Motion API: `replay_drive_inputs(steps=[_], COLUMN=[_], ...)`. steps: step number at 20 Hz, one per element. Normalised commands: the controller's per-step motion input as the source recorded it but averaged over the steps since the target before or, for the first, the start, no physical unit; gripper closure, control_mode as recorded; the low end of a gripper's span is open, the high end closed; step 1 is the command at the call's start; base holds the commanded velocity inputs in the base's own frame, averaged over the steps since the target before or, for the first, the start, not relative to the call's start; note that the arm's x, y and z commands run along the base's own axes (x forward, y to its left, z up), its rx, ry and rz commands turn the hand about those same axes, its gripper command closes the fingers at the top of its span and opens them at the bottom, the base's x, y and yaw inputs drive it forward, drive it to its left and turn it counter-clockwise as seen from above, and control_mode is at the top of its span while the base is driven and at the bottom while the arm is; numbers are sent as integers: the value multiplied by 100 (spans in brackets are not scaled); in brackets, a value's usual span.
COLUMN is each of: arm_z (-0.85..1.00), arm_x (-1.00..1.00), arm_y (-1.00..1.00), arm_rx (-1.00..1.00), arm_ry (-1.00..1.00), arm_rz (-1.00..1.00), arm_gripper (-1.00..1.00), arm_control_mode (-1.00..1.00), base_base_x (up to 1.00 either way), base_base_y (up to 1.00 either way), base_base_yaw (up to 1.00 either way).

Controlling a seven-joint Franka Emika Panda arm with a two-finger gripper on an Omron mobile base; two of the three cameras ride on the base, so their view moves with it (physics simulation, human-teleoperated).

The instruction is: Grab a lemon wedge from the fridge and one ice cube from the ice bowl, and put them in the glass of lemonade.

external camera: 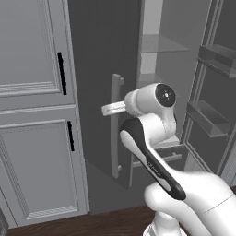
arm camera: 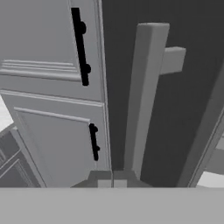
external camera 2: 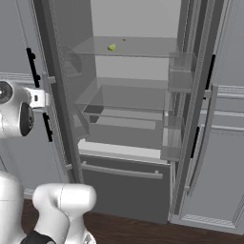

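Pincer [arm camera: 112,180] clenched, fingertips together at upper part of fridge [external camera: 103,55] door handle [arm camera: 144,96]; whether it pinches bar cannot tell. Handle rises straight ahead of pincer, dark door behind it. Pale cabinets [arm camera: 48,87] with black handles just left of pincer. Fridge stands open, well right of pincer; lemon wedge [external camera 2: 111,47] on upper shelf [external camera 2: 138,47] inside, far from pincer. Lower drawer [external camera 2: 121,183] shut below shelves.

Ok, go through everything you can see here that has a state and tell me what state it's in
fridge: both doors open, lower drawer shut.
lemon wedge: lying on an upper fridge shelf, untouched.
claw: shut, right at the left door's bar handle.
panelled cabinets: shut.
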Motion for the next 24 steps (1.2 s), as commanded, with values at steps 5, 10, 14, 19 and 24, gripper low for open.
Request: replay_drive_inputs(steps=[5,10,14,19,24], arm_z=[82,67,8,-50,-64], arm_x=[-10,0,0,-3,63], arm_y=[-61,-95,-100,-73,-41], arm_rx=[11,14,20,37,51], arm_ry=[1,15,30,23,37], arm_rz=[-5,-18,-26,-23,-2], arm_gripper=[100,100,100,-100,-100], arm_control_mode=[-100,-100,-100,-100,-100], base_base_x=[0,0,0,0,0], base_base_y=[0,0,0,0,0], base_base_yaw=[0,0,0,0,0])
